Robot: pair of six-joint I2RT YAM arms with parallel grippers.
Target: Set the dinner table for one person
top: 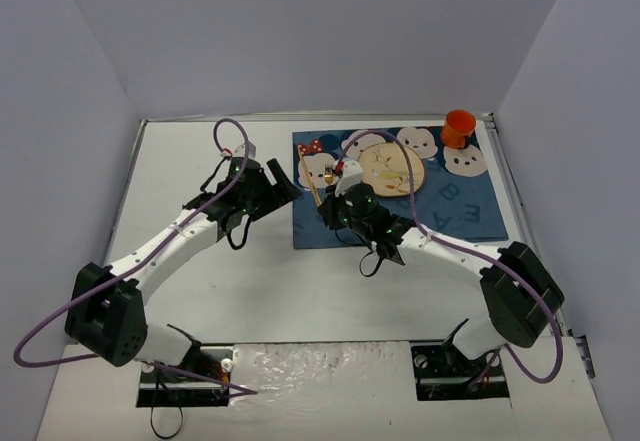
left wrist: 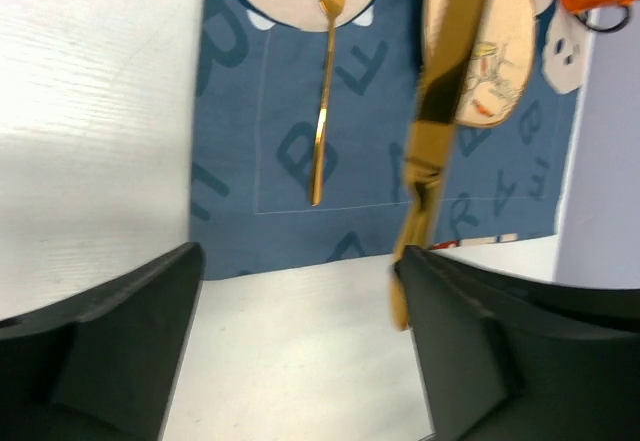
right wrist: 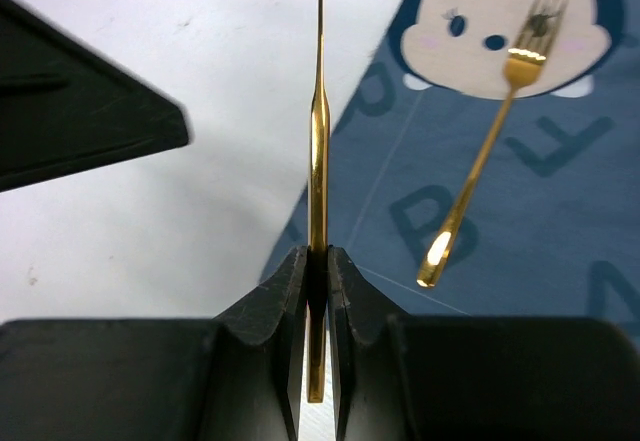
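Left gripper [left wrist: 298, 256]: jaws stand wide apart and grip nothing. It hovers above the left edge of the mat [top: 450, 211].

Right gripper [right wrist: 317, 256]: jaws are closed on one end of a gold knife [right wrist: 317, 161]. I hold the knife edge-on and clear of the surface. Its free end points away past my left gripper, and its held end is just beside one left finger [left wrist: 470, 341]. I cannot tell whether the two touch.

A gold fork [right wrist: 490, 141] lies flat on the mat with its tines on a printed mouse face.

The table [top: 300, 291] is the white top under both arms. The blue mat lies on its far right part. A round plate [top: 395, 169] rests on the mat, and an orange cup [top: 459, 128] stands at the mat's far right corner.
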